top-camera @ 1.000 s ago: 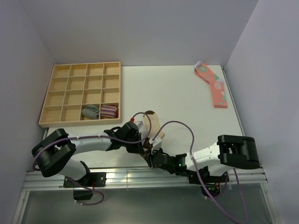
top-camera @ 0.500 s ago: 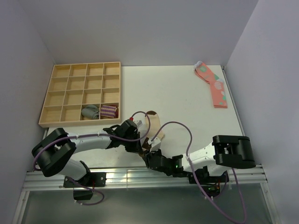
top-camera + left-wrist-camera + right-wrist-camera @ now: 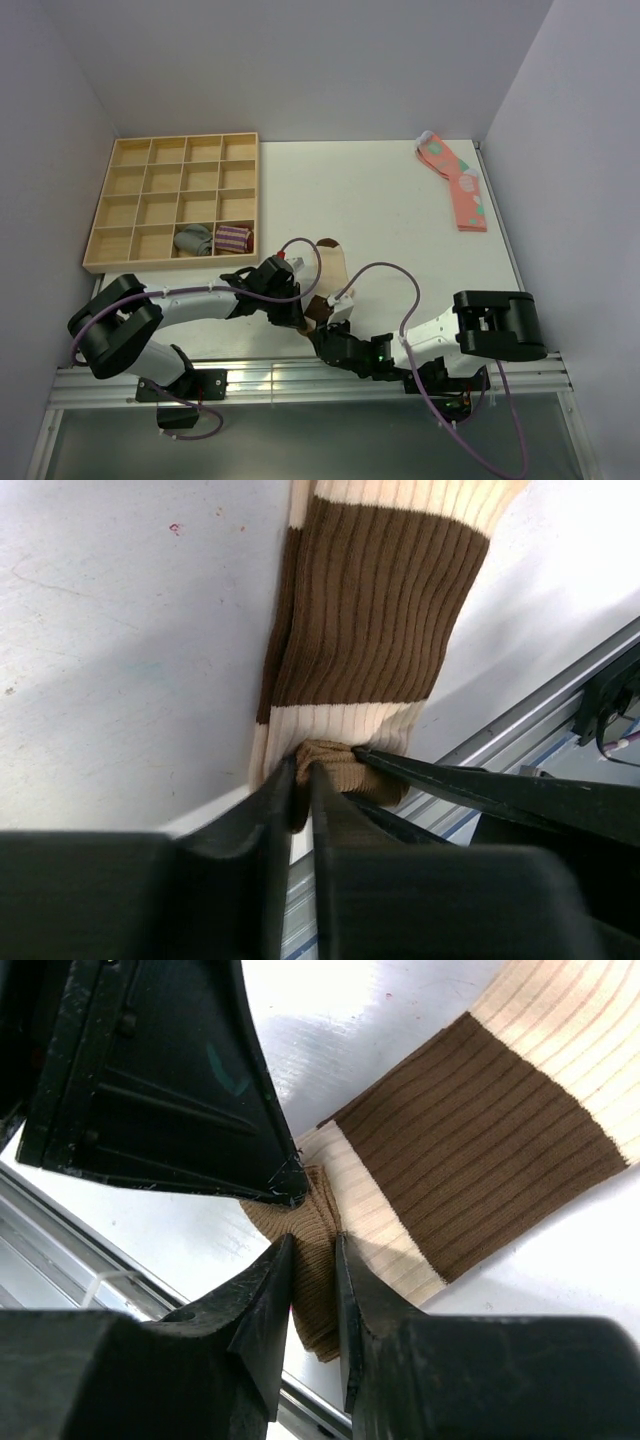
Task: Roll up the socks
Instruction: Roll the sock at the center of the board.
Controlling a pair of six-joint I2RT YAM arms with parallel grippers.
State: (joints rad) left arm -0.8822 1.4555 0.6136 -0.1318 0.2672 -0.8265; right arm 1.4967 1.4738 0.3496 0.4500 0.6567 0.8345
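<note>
At the near edge of the table [image 3: 380,200], the left claw [image 3: 300,775] was pinched together on the tan cuff of the beige socks [image 3: 370,610]. The right claw [image 3: 313,1250] was clamped on the same bunched cuff from the opposite side. The socks lay flat, stretching away toward the table's middle. The roll appeared only just begun. The next move likely called for turning the cuff over onto the brown band while keeping both layers together. Whether both socks were caught could not be told, and from above the cuff was covered. Farther off sat a wooden tray [image 3: 165,265] and, far right, pink socks [image 3: 458,185].
</note>
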